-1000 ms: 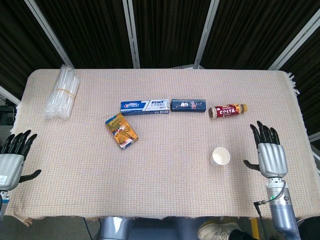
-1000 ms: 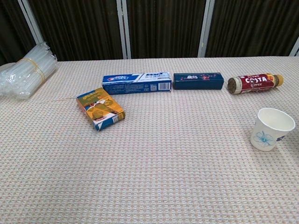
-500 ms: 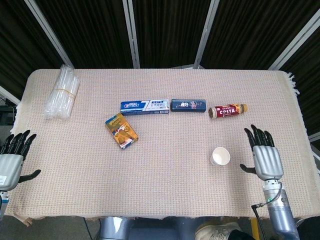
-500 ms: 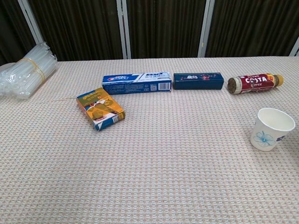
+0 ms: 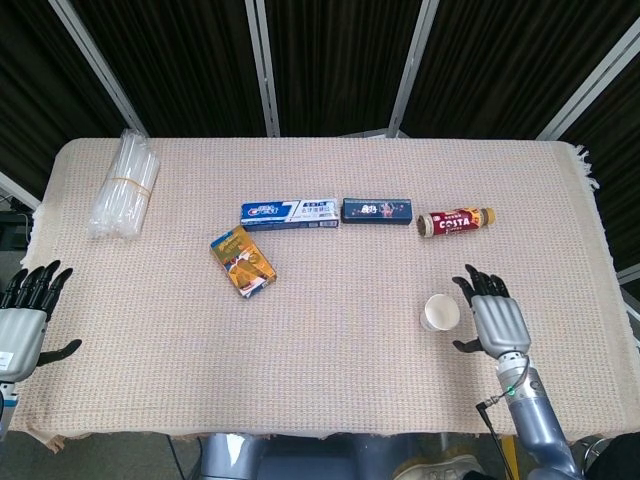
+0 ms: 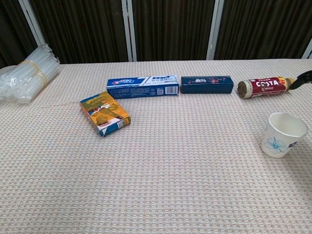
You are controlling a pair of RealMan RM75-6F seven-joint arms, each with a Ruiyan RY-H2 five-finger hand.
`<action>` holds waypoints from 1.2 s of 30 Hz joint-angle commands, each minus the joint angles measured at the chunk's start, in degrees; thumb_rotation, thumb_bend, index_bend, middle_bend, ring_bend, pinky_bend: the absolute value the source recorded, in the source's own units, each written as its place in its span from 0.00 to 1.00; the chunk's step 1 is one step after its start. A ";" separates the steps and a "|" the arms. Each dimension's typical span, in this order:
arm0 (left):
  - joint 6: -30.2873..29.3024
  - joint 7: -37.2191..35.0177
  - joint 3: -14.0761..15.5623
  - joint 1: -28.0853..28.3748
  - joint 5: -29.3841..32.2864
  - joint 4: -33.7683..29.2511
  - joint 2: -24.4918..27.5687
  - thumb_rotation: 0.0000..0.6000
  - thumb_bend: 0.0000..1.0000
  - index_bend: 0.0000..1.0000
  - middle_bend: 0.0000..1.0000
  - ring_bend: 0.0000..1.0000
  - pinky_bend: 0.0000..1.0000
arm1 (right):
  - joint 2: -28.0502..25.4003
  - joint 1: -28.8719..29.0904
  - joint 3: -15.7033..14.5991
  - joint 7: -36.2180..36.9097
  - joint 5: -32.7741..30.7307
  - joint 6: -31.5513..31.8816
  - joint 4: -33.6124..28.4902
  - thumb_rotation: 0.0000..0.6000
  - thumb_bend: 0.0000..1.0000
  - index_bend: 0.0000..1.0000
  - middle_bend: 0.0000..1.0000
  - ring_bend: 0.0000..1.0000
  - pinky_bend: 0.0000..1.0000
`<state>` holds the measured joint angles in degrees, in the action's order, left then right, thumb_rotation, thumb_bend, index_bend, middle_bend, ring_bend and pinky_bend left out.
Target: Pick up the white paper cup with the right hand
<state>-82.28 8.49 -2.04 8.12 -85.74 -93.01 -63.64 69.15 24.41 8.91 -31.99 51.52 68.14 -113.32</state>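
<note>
The white paper cup [image 5: 440, 312] stands upright on the tablecloth at the right, its mouth open upward; in the chest view the cup [image 6: 282, 135] shows a blue flower print. My right hand [image 5: 492, 316] hovers just right of the cup, a small gap away, fingers spread and holding nothing. In the chest view only a dark fingertip [image 6: 303, 77] of it pokes in at the right edge. My left hand [image 5: 24, 312] hovers at the table's left front edge, fingers apart and empty.
Behind the cup lies a Costa coffee can [image 5: 455, 221] on its side. A dark blue box [image 5: 377, 210], a toothpaste box [image 5: 289, 214] and an orange packet [image 5: 244, 262] lie mid-table. A bundle of clear straws [image 5: 125, 184] sits far left.
My right hand has slid left toward the cup, closing most of the gap, and a fingertip now shows in the chest view. The cup and left hand have not moved.
</note>
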 commanded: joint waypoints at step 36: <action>0.10 -0.02 0.02 0.11 0.07 0.02 0.03 1.00 0.00 0.00 0.00 0.00 0.00 | 13.26 4.83 1.07 -0.68 -5.82 3.97 11.09 1.00 0.24 0.41 0.06 0.00 0.00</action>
<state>-82.18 8.47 -2.01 8.22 -85.66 -92.99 -63.61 82.43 29.29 9.86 -32.86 45.51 72.00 -102.09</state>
